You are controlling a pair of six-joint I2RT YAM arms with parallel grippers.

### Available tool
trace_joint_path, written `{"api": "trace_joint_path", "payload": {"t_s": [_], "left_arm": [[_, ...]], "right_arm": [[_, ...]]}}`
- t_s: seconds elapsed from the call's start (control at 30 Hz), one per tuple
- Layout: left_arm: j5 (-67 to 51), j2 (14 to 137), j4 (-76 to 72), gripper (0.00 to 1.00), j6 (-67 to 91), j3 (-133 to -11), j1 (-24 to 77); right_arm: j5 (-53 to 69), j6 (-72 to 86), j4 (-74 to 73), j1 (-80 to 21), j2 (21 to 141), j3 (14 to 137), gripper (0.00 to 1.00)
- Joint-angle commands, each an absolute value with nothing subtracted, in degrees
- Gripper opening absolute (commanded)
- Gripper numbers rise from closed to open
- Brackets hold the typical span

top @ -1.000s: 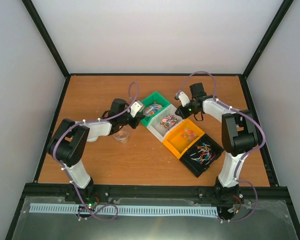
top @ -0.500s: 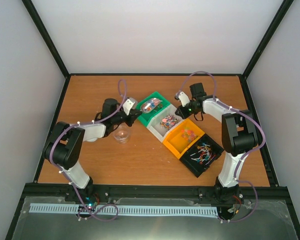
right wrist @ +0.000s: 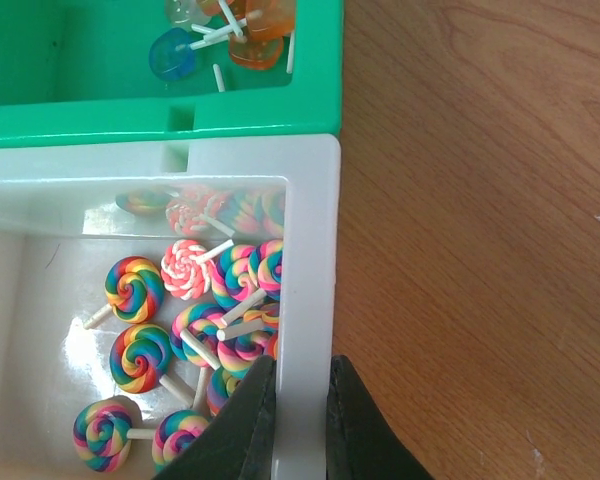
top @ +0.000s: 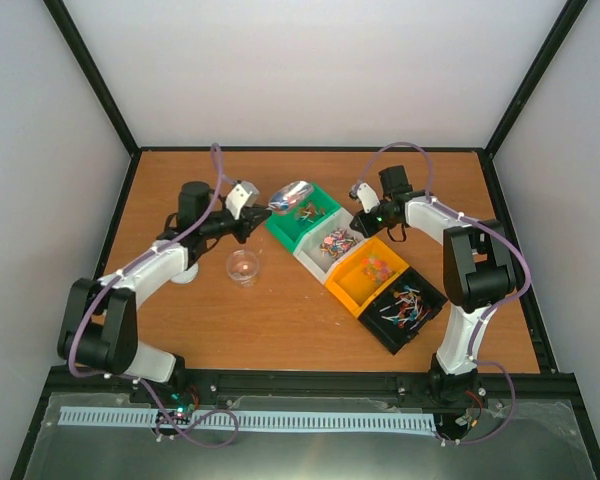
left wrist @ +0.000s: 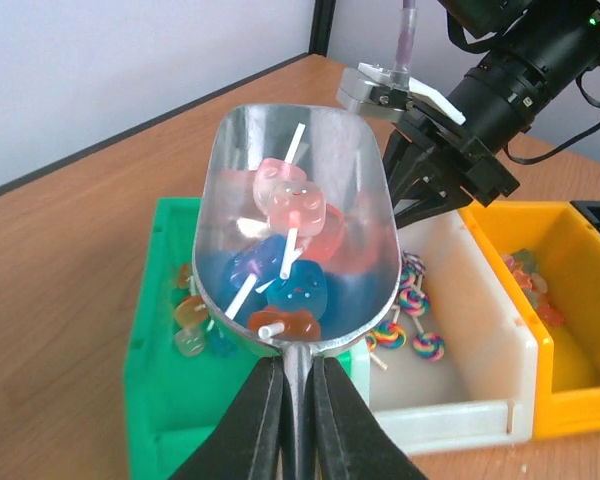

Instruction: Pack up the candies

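We have the left tool [left wrist: 300,392] pinched almost shut on the thin handle of a metal scoop [left wrist: 280,130], and the scoop is loaded. A heap of candies [left wrist: 298,205], pink and blue cubes on white sticks, sits in its bowl just above the green bin [left wrist: 145,340]. More of the same lie down inside the green bin.

The scoop's long axis runs from the handle out over the green bin, with the mouth pointing away from the left tool and toward the right arm. Nothing is spilling.

Next to the green bin, the right tool [right wrist: 300,385] is clamped on the wall of the white bin [right wrist: 310,200], one finger inside and one outside. We judge it is steadying that bin.

Now the relation that matters: the clear jar [top: 243,266] stands on the table [top: 200,320] apart from the green bin, on the left arm's side and nearer the arm bases. So it lies back and off to the side of the scoop's mouth. We reckon the left arm, the nearer one, must swing the mouth round from the green bin to the jar before tipping.

We can read no brand, label or writing anywhere.
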State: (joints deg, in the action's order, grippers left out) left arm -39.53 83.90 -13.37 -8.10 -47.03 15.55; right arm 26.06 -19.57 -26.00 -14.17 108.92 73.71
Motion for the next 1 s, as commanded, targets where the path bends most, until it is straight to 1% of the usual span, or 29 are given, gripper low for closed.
{"api": "trace_joint_path", "payload": {"t_s": [0.0,0.23,0.33,0.5,0.63,0.73,0.8,0.9,0.97], "left_arm": [[-46.03,77.24,4.62,0.01,-19.13,-51.19,10.67],[-51.07,69.37,31.18,0.01,-34.01,-53.46,3.13],[-50.95,66.51,40.7,0.01,-41.18,-52.82,0.24],[-49.35,61.44,51.23,0.01,-50.78,-51.36,-7.45],[-48.99,61.27,59.92,0.01,-59.31,-51.9,-13.62],[-47.29,62.22,64.08,0.01,-64.19,-52.58,-15.94],[-45.71,62.29,65.07,0.01,-65.53,-52.65,-16.4],[-43.77,61.89,65.17,0.01,-65.81,-52.73,-16.4],[-42.38,62.0,65.15,0.01,-66.08,-52.9,-16.39]], "right_arm": [[24.14,-16.23,-23.73,-14.15,108.73,72.91,0.03],[21.38,-14.66,-22.23,-16.4,108.65,72.93,0.03],[19.85,-14.1,-22.21,-17.39,109.41,73.61,0.03],[17.73,-12.9,-21.86,-18.7,110.08,74.17,0.03],[17.42,-11.98,-21.91,-19.78,110.88,75.1,0.04],[17.49,-11.88,-22.51,-20.61,112.18,76.39,0.04],[17.76,-11.78,-22.95,-20.82,112.76,77.12,0.06],[18.02,-11.91,-23.76,-20.82,113.13,78.0,0.13],[18.11,-12.01,-23.94,-20.83,112.76,78.16,0.22]]}}
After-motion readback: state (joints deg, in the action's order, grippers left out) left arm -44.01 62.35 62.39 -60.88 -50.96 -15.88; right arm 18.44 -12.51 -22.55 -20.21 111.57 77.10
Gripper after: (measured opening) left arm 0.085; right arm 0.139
